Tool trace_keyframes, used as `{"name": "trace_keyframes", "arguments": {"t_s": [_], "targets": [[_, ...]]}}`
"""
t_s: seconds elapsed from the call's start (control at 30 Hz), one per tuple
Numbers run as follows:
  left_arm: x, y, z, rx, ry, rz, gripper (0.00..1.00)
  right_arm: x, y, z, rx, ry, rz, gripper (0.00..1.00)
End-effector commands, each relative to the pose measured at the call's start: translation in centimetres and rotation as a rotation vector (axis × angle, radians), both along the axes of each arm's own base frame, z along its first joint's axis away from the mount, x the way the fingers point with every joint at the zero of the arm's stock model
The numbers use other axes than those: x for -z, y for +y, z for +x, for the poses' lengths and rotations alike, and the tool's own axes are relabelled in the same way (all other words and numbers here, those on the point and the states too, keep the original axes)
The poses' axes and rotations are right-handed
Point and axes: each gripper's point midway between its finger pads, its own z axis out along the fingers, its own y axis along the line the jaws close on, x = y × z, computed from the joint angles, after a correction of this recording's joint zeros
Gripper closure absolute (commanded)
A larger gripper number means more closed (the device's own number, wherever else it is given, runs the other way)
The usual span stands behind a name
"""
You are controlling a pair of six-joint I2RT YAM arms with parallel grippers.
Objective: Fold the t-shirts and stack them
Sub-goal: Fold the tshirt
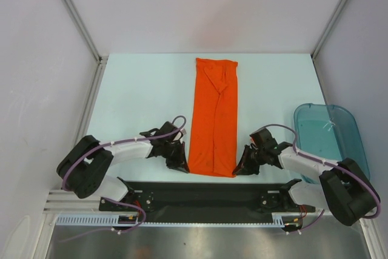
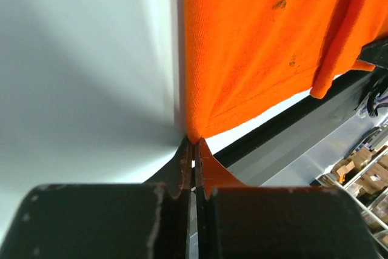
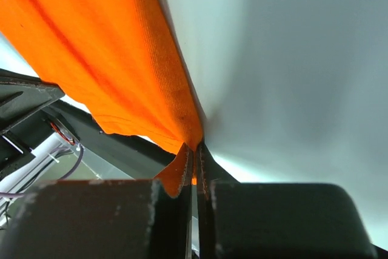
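The orange t-shirt lies as a long narrow strip down the middle of the table, collar end far, hem end near. My left gripper is shut on its near left corner; the fabric runs up from the pinched tips in the left wrist view. My right gripper is shut on the near right corner; the fabric spreads left from the tips in the right wrist view. Both corners sit low at the table's near edge.
A translucent teal bin stands at the right, just beyond the right arm. The black mounting rail runs along the near edge. White walls enclose the table on three sides.
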Motion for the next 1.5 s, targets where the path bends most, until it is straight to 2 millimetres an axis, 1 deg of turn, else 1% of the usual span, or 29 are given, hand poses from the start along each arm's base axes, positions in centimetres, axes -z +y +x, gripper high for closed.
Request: {"name": "trace_keyframes", "arguments": {"t_s": [0.0, 0.23, 0.5, 0.6, 0.63, 0.67, 0.7, 0.73, 0.77, 0.8, 0.83, 0.87, 0.9, 0.93, 0.97, 1.0, 1.03, 1.07, 1.1, 1.13, 1.17, 1.2, 1.23, 1.27, 1.33, 1.37, 1.4, 1.43, 1.47], "targets": [[0.5, 0.2, -0.1, 0.021, -0.017, -0.015, 1.00, 0.8, -0.8, -0.6, 0.007, 0.004, -0.030, 1.00], [-0.4, 0.2, -1.1, -0.018, -0.026, -0.091, 1.00, 0.3, -1.1, -1.6, 0.006, -0.022, -0.013, 1.00], [-1.3, 0.3, -1.5, -0.033, -0.042, -0.125, 1.00, -0.5, -1.2, -2.5, 0.014, -0.030, 0.014, 1.00], [-2.4, 0.1, -1.0, -0.036, -0.076, -0.136, 1.00, -1.5, -0.9, -2.0, 0.017, -0.055, 0.037, 1.00], [-3.5, -0.4, -0.3, -0.041, -0.104, -0.158, 1.00, -1.9, -0.8, -1.7, 0.026, -0.060, 0.049, 1.00], [-4.0, -0.6, 0.0, -0.049, -0.113, -0.166, 1.00, -2.4, -0.8, -1.1, 0.034, -0.077, 0.059, 1.00], [-4.6, -0.8, 0.6, -0.055, -0.129, -0.175, 1.00, -3.5, -0.5, -0.1, 0.039, -0.103, 0.074, 1.00], [-6.1, -1.5, 1.7, -0.064, -0.156, -0.201, 1.00, -4.3, -0.4, 0.7, 0.034, -0.126, 0.093, 1.00], [-6.6, -1.6, 2.7, -0.085, -0.163, -0.207, 1.00, -4.9, -0.8, 2.1, 0.067, -0.139, 0.101, 1.00], [-7.3, -1.8, 3.6, -0.097, -0.170, -0.217, 0.99, -6.4, -0.6, 4.2, 0.073, -0.164, 0.109, 1.00], [-9.0, -2.0, 5.8, -0.132, -0.208, -0.238, 1.00, -6.8, -0.8, 5.2, 0.038, -0.189, 0.101, 1.00], [-10.3, -2.5, 7.7, -0.148, -0.232, -0.255, 1.00, -8.1, -0.9, 7.7, 0.053, -0.190, 0.096, 1.00], [-9.6, -2.1, 8.4, -0.171, -0.219, -0.241, 1.00, -7.9, -1.4, 7.9, 0.046, -0.203, 0.085, 1.00], [-11.8, -2.2, 11.1, -0.192, -0.277, -0.267, 1.00, -8.6, -1.1, 10.3, 0.039, -0.197, 0.083, 1.00], [-10.9, -2.3, 12.5, -0.202, -0.254, -0.239, 1.00, -9.2, -1.4, 11.9, 0.030, -0.222, 0.076, 1.00], [-13.0, -2.9, 14.8, -0.194, -0.314, -0.264, 1.00, -7.9, -1.4, 13.1, 0.022, -0.170, 0.060, 1.00], [-13.0, -2.7, 16.3, -0.208, -0.312, -0.253, 1.00, -10.0, -1.1, 16.0, 0.021, -0.230, 0.070, 1.00], [-13.2, -2.8, 17.4, -0.213, -0.314, -0.254, 1.00, -9.8, -1.2, 17.1, 0.008, -0.220, 0.062, 1.00], [-11.8, -3.0, 18.5, -0.215, -0.275, -0.234, 1.00, -9.8, -1.5, 18.3, 0.018, -0.218, 0.060, 1.00], [-13.0, -3.3, 20.3, -0.218, -0.296, -0.258, 0.99, -8.9, -1.6, 19.7, 0.022, -0.189, 0.053, 1.00], [-13.1, -3.4, 21.1, -0.224, -0.290, -0.265, 1.00, -9.9, -1.6, 21.5, 0.018, -0.219, 0.052, 1.00], [-11.7, -3.6, 21.9, -0.226, -0.256, -0.254, 1.00, -10.1, -2.1, 22.7, 0.029, -0.224, 0.046, 1.00], [-12.8, -3.8, 23.5, -0.228, -0.286, -0.269, 0.99, -9.8, -2.1, 23.6, 0.029, -0.213, 0.050, 1.00], [-12.6, -3.8, 24.3, -0.233, -0.289, -0.264, 1.00, -9.7, -2.1, 25.2, 0.031, -0.214, 0.056, 1.00], [-12.4, -3.8, 26.2, -0.249, -0.289, -0.264, 1.00, -9.4, -2.5, 26.6, 0.037, -0.201, 0.066, 1.00], [-12.5, -3.9, 26.7, -0.254, -0.285, -0.272, 1.00, -9.3, -2.5, 28.0, 0.036, -0.209, 0.074, 1.00], [-13.1, -4.0, 27.6, -0.263, -0.296, -0.281, 1.00, -9.3, -2.4, 28.5, 0.033, -0.205, 0.082, 1.00], [-12.4, -3.8, 28.3, -0.278, -0.288, -0.272, 1.00, -9.3, -2.5, 29.2, 0.032, -0.208, 0.084, 1.00], [-12.5, -3.8, 28.8, -0.283, -0.292, -0.275, 1.00, -8.9, -2.6, 29.4, 0.029, -0.184, 0.084, 1.00]]}}
